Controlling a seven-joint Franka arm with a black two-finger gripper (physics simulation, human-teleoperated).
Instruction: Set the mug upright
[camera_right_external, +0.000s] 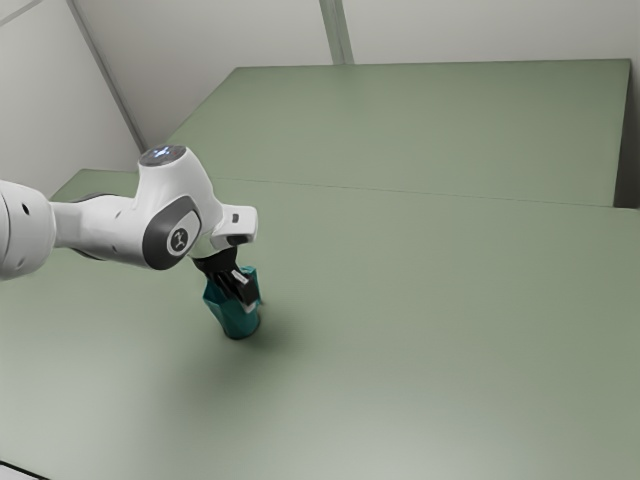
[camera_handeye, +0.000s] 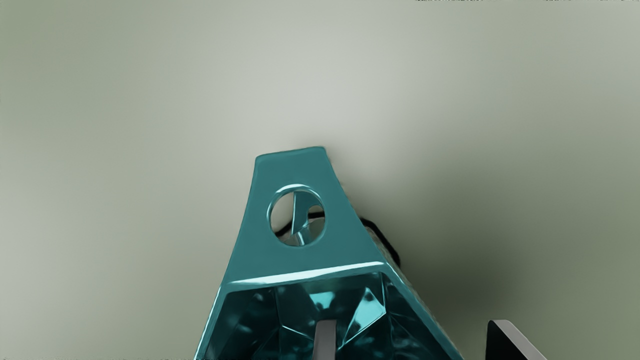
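The teal mug (camera_right_external: 236, 318) stands on the table with its dark-edged base down and its mouth up; whether it leans slightly I cannot tell. The gripper (camera_right_external: 240, 290) reaches down at its rim from above, partly covering it. In the wrist view the mug (camera_handeye: 305, 265) shows its open mouth and a tapering handle with a round hole. There the gripper (camera_handeye: 412, 337) is open, its fingers well apart: one over the mug's mouth, the other outside the wall, with a gap between that outer finger and the wall. The mug's lower body is mostly hidden there.
The green table (camera_right_external: 430, 330) spreads around the mug, with a thin seam across it toward the back. Pale walls (camera_right_external: 480, 30) rise behind it. The arm comes in from the exterior view's left. A dark edge crosses that view's lower left corner.
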